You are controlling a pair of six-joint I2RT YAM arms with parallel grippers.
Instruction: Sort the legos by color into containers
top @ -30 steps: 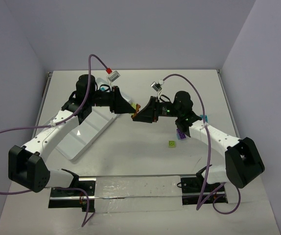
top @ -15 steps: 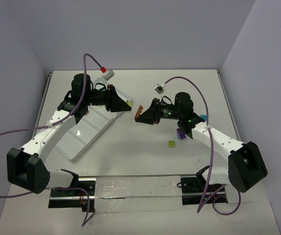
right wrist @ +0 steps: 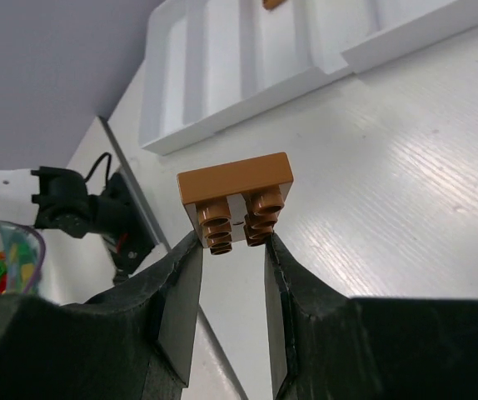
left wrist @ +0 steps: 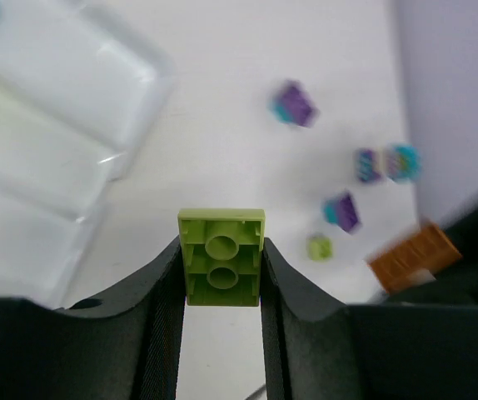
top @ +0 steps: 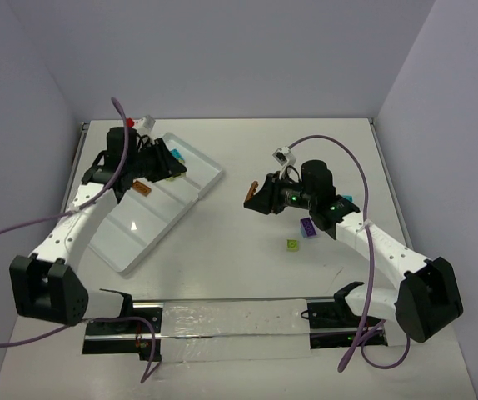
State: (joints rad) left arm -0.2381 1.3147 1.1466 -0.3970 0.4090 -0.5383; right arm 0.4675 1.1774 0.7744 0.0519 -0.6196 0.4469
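Observation:
My left gripper is shut on a lime green oblong lego, underside towards the camera. In the top view it hovers over the far end of the white tray. My right gripper is shut on an orange-brown lego, studs down, held above the table middle. An orange lego lies in a tray compartment, and a teal one at the tray's far end. A purple lego and a small green one lie on the table.
More purple and teal legos lie loose on the table's right side, partly under the right arm. A teal piece shows beside the right forearm. Side walls close in the table.
The two grippers were tip to tip at the table middle and have drawn apart. The left one swung back over the tray with the green lego. The right one moved right with the orange-brown lego.

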